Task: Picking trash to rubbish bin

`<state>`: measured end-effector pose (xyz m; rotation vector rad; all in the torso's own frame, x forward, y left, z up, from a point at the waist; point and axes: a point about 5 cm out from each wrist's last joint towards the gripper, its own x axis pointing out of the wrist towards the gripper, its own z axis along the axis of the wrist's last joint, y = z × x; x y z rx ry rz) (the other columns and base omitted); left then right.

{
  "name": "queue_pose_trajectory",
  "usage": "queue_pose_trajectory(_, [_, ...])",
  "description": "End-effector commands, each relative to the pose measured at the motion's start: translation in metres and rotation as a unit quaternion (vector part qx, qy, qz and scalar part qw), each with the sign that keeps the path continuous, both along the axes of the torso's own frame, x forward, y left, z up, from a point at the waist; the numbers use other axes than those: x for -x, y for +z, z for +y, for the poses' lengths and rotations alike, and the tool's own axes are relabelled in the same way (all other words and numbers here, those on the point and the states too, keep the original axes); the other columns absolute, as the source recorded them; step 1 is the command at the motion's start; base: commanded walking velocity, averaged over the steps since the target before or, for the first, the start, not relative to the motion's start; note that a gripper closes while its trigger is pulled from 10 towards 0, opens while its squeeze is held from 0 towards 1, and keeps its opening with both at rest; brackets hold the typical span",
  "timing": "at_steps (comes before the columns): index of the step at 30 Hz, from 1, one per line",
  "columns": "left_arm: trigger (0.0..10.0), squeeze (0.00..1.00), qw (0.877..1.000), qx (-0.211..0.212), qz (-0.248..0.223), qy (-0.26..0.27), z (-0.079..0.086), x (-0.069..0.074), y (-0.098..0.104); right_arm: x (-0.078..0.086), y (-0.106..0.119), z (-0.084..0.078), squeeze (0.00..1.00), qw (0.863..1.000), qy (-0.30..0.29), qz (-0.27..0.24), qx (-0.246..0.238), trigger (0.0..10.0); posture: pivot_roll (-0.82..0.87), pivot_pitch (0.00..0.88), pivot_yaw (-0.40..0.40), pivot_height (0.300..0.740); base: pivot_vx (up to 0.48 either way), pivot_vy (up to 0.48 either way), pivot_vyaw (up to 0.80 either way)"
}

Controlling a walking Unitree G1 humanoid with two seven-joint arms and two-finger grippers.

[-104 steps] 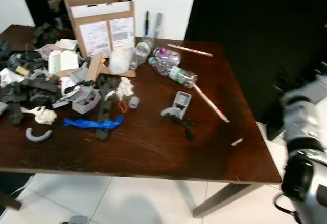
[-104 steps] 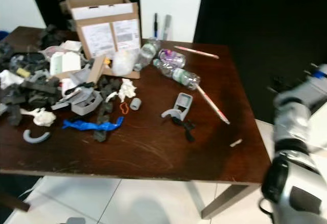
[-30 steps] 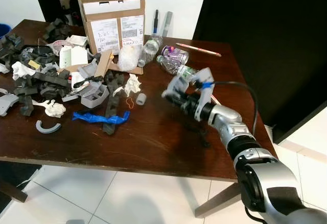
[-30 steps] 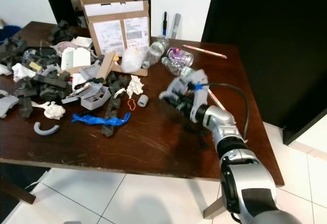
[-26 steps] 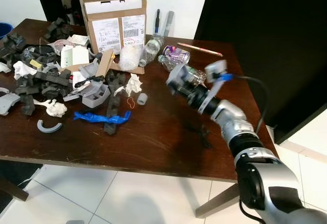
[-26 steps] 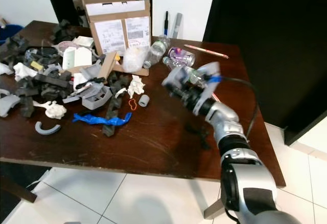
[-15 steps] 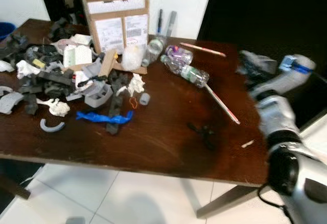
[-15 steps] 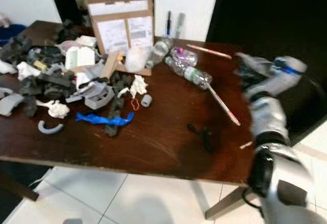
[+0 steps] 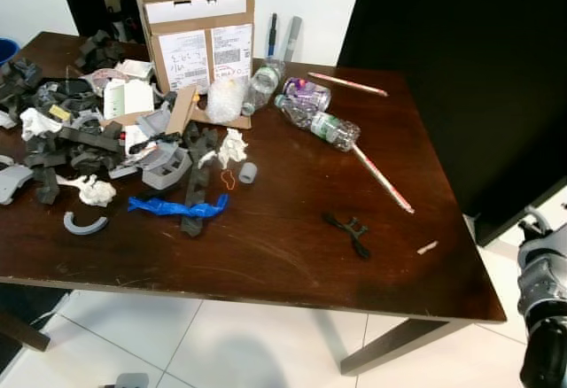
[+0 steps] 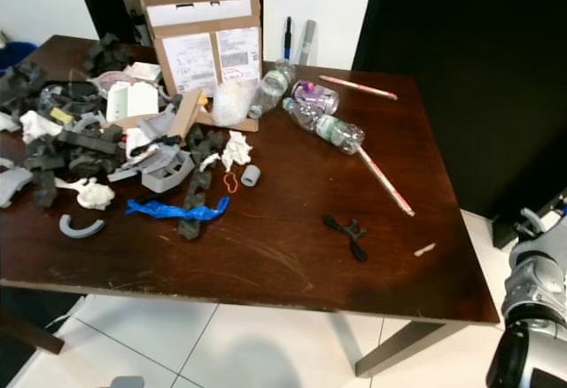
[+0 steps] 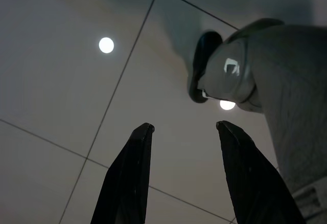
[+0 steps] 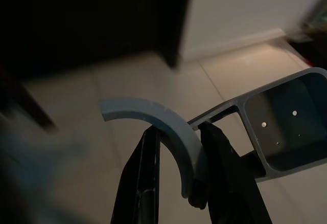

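Observation:
My right gripper is shut on a grey plastic part with a curved arm and a hollow rectangular frame, held over pale floor tiles. In the eye views the right arm sits low beyond the table's right edge. Trash lies across the dark wooden table: plastic bottles, a blue wrapper, crumpled white paper, a small black piece and a grey arc. My left gripper hangs open over the floor with nothing between its fingers.
A cardboard box stands at the table's back, beside a heap of dark foam and grey parts. A pink stick and a white scrap lie near the right edge. A black wall panel rises to the right.
The right arm lifted the grey plastic part off the table's middle, swung it right and lowered it past the table's edge. The black piece stays on the table.

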<state>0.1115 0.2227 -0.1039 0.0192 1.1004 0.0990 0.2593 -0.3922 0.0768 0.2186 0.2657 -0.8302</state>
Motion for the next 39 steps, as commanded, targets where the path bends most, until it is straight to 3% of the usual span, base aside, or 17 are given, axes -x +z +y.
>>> queue_pose_trajectory(1, [10.0,0.0,1.0,-0.002,0.021,0.004,0.001,0.013,-0.004,0.024,-0.029,0.002,0.0,0.997,-0.026,0.063,-0.024,10.0,0.21,0.091,-0.099,0.74,0.0,0.0,0.0])
queue_pose_trajectory(3, [10.0,0.0,1.0,-0.001,0.022,0.006,0.0,0.014,-0.004,0.045,-0.049,0.004,0.0,0.993,-0.055,0.101,-0.036,10.0,0.21,0.091,-0.1,0.74,0.0,0.0,0.0])
queue_pose_trajectory(5, [10.0,0.0,1.0,-0.001,0.022,0.006,0.0,0.014,-0.004,0.045,-0.049,0.004,0.0,0.993,-0.055,0.101,-0.036,10.0,0.21,0.091,-0.1,0.74,0.0,0.0,0.0])
queue_pose_trajectory(11, [10.0,0.0,1.0,0.0,0.022,0.008,-0.001,0.015,-0.004,0.099,-0.086,0.006,0.0,0.971,-0.12,0.196,-0.066,10.0,0.21,0.094,-0.104,0.74,0.0,0.0,0.0])
queue_pose_trajectory(12, [10.0,0.0,1.0,0.0,0.022,0.008,-0.001,0.015,-0.004,0.099,-0.086,0.006,0.0,0.971,-0.12,0.196,-0.066,10.0,0.21,0.094,-0.104,0.74,0.0,0.0,0.0])
queue_pose_trajectory(17, [10.0,0.0,1.0,-0.002,0.023,0.008,0.0,0.015,-0.004,0.137,-0.122,0.031,0.0,0.945,-0.112,0.288,-0.108,10.0,0.2,0.097,-0.101,0.74,0.0,0.0,-0.64])
queue_pose_trajectory(20, [10.0,0.0,1.0,-0.002,0.023,0.008,0.001,0.016,-0.004,0.143,-0.128,0.038,0.0,0.94,-0.109,0.301,-0.121,10.0,0.2,0.098,-0.101,0.74,0.0,0.0,-0.8])
queue_pose_trajectory(23, [10.0,0.0,1.0,-0.003,0.025,0.006,0.0,0.016,-0.004,0.152,-0.148,0.068,0.0,0.922,-0.031,0.362,-0.135,10.0,0.19,0.099,-0.099,0.74,0.0,0.0,-0.8])
queue_pose_trajectory(28, [10.0,0.0,1.0,-0.005,0.027,0.004,0.001,0.017,-0.005,0.152,-0.16,0.092,0.0,0.903,0.052,0.405,-0.136,10.0,0.19,0.1,-0.096,0.74,0.0,0.0,-0.8])
queue_pose_trajectory(31, [10.0,0.0,1.0,-0.009,0.028,0.0,0.001,0.016,-0.004,0.145,-0.167,0.114,0.0,0.879,0.149,0.437,-0.124,10.0,0.19,0.099,-0.092,0.74,0.0,0.0,-0.8])
queue_pose_trajectory(32, [10.0,0.0,1.0,-0.009,0.028,0.0,0.001,0.016,-0.004,0.145,-0.167,0.114,0.0,0.879,0.149,0.437,-0.124,10.0,0.19,0.099,-0.092,0.74,0.0,0.0,-0.79])
queue_pose_trajectory(35, [10.0,0.0,0.999,-0.009,0.031,-0.003,0.002,0.015,-0.004,0.136,-0.169,0.127,0.0,0.859,0.226,0.448,-0.102,10.0,0.19,0.103,-0.09,0.74,0.0,0.0,0.0])
queue_pose_trajectory(39, [10.0,0.0,0.999,-0.005,0.033,-0.003,0.002,0.016,-0.004,0.131,-0.168,0.13,0.0,0.854,0.246,0.448,-0.099,10.0,0.19,0.105,-0.089,0.74,0.0,-0.348,0.0])
